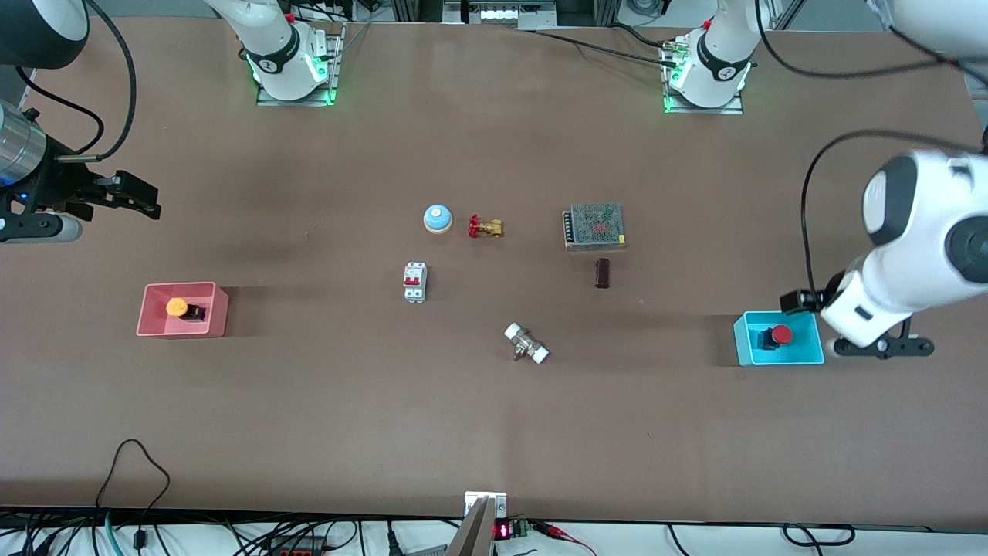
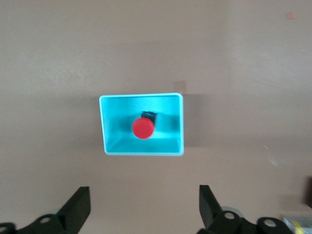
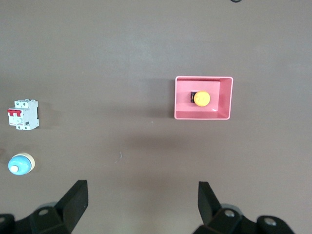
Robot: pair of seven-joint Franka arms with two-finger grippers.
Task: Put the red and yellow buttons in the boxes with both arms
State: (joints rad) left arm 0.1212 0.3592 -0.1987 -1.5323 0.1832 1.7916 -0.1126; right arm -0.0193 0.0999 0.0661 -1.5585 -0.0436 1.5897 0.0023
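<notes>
Both buttons lie inside their boxes, and both grippers are empty with fingers spread wide. The red button [image 1: 776,336] rests in the cyan box [image 1: 778,357], which stands near the table edge at the left arm's end; in the left wrist view its black base shows just past the red cap [image 2: 143,128], so the button appears tipped rather than upright, though the exact lean cannot be read. The left gripper [image 1: 884,347] hangs just beside that box, toward the table edge at the left arm's end, and its fingers [image 2: 78,207] are parted with the box [image 2: 141,100] centred within their span, just ahead of the tips. The yellow button [image 1: 180,308] lies in the pink box [image 1: 181,330] near the table edge at the right arm's end, its black base pointing toward the table's middle, so its long axis runs along the table's length. The right gripper [image 1: 127,195] is raised over the tabletop toward the robots' edge, well apart from the pink box [image 3: 203,116], fingers [image 3: 73,204] parted on nothing. Judged from this layout, the placing is complete and what remains is withdrawal of the left arm clear of its own nearer box. No brand, label or writing on any object can be read.
</notes>
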